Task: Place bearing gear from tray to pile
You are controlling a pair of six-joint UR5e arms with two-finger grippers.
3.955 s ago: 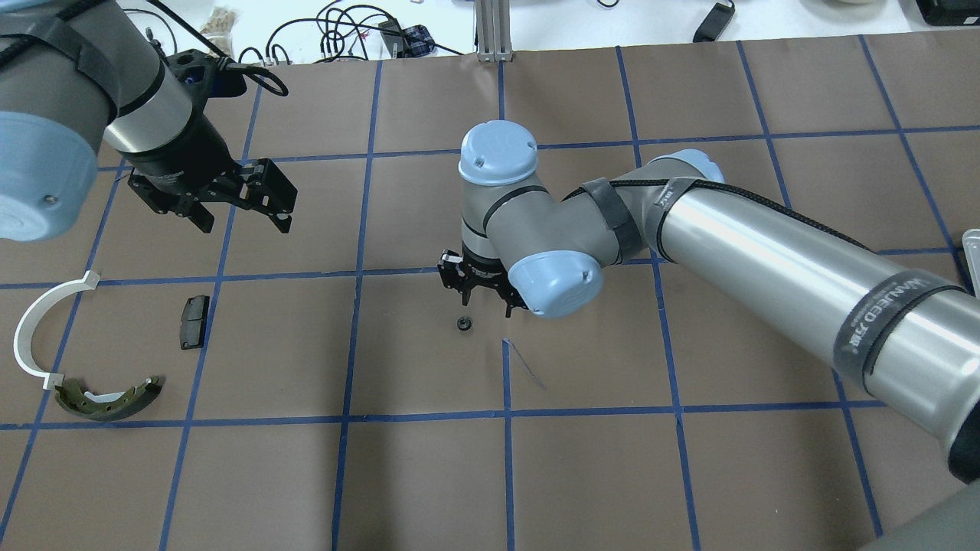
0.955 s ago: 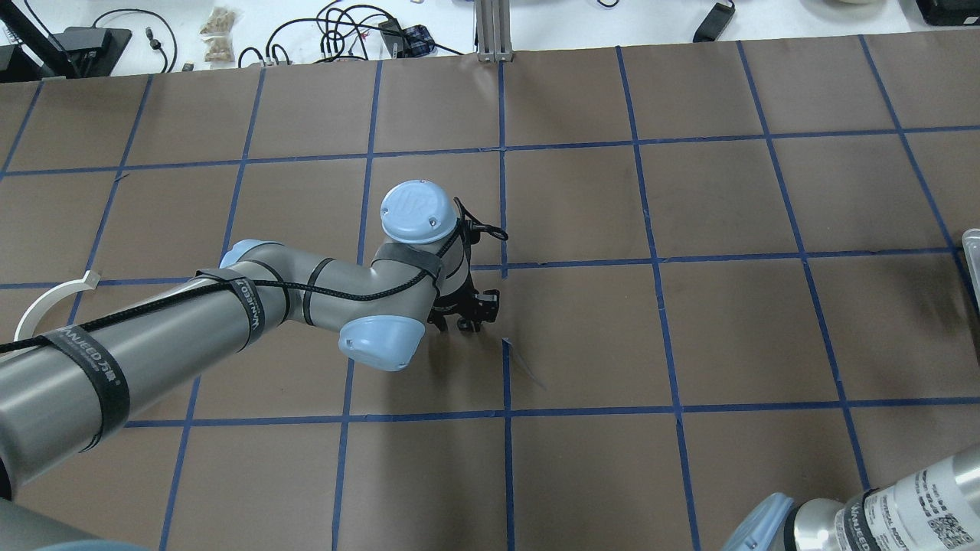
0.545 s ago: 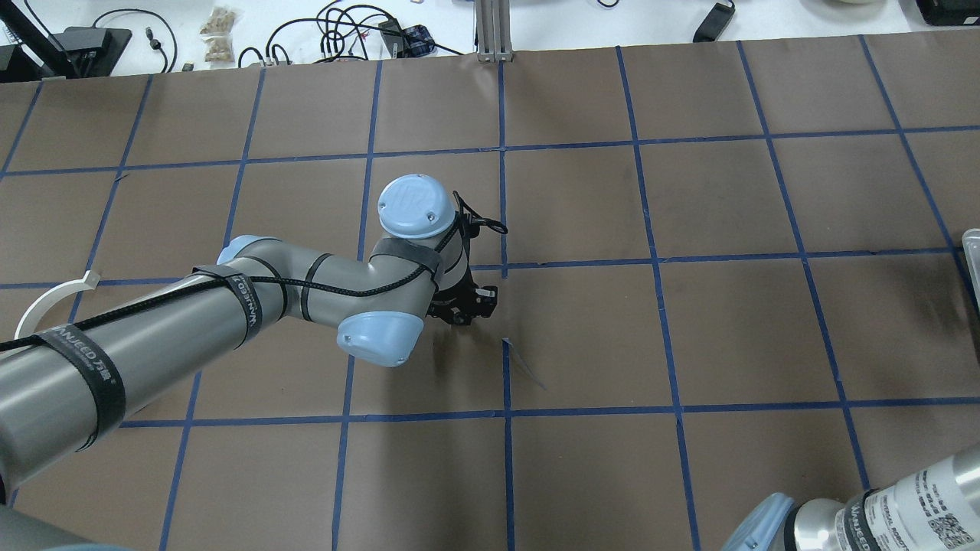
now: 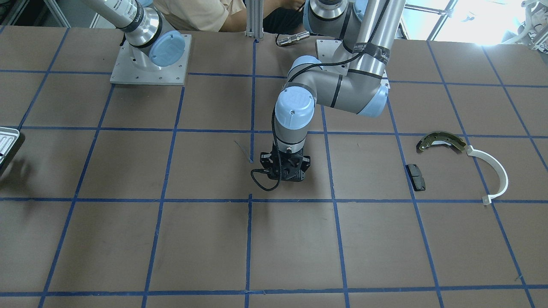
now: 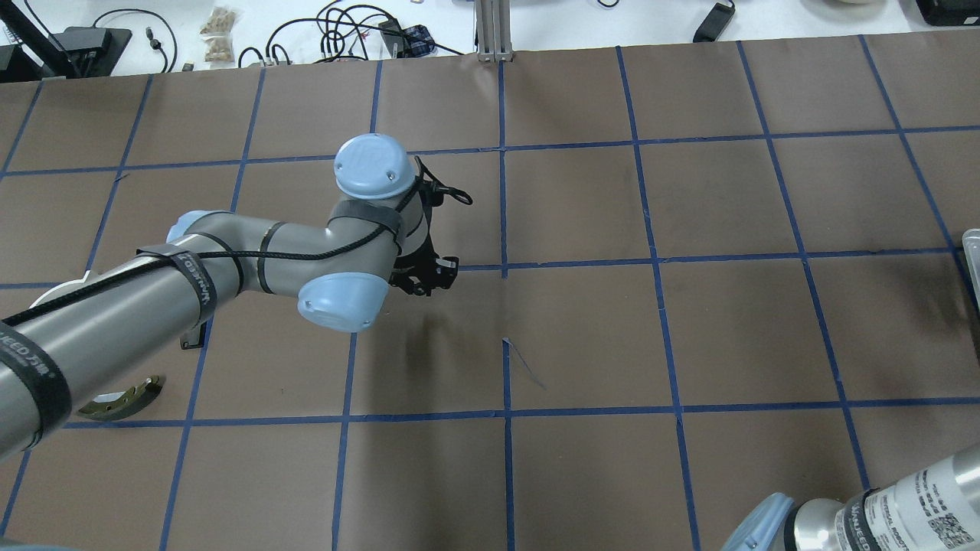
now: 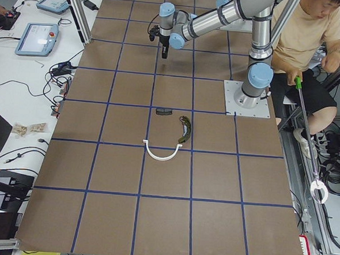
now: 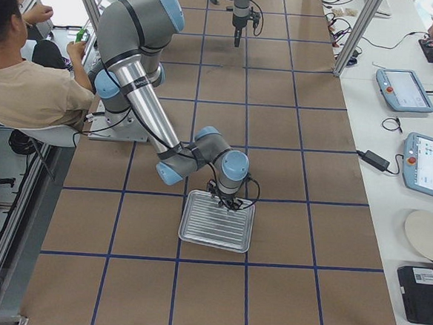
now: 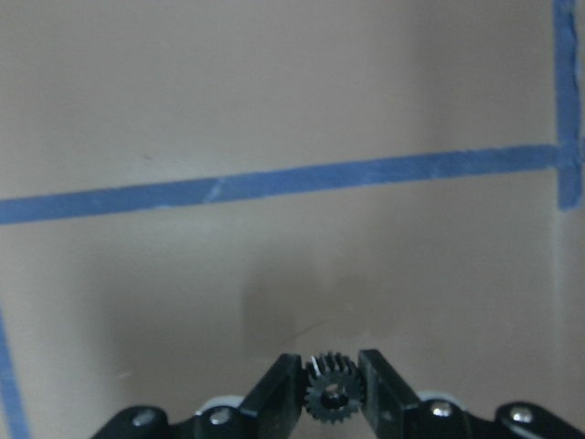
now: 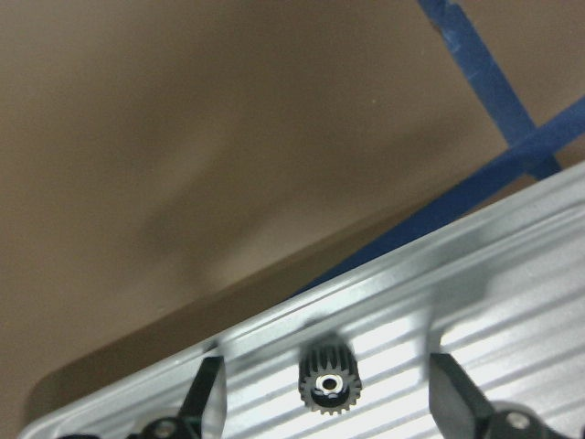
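Note:
My left gripper [image 5: 429, 279] is shut on a small black bearing gear [image 8: 335, 398] and holds it above the brown table, near the middle; it also shows in the front view [image 4: 284, 171]. The pile lies on the table further along on my left: a brass-and-grey brake shoe [image 4: 441, 141], a white plastic arc [image 4: 496, 175] and a dark pad [image 4: 415, 176]. My right gripper [image 9: 329, 393] is open over the silver ridged tray [image 7: 216, 222]. A second black gear [image 9: 329, 381] lies on the tray floor between its fingers, untouched.
In the overhead view my left arm hides most of the pile; most of the brake shoe and bits of the arc and pad show. The tray's corner [image 5: 971, 252] is at the right edge. A person sits behind the robot's base. Cables and tablets lie beyond the table edges.
My right arm left the gear at the table's middle and withdrew to the tray. My left gripper closed on that gear, and in the last second carried it up and leftwards.

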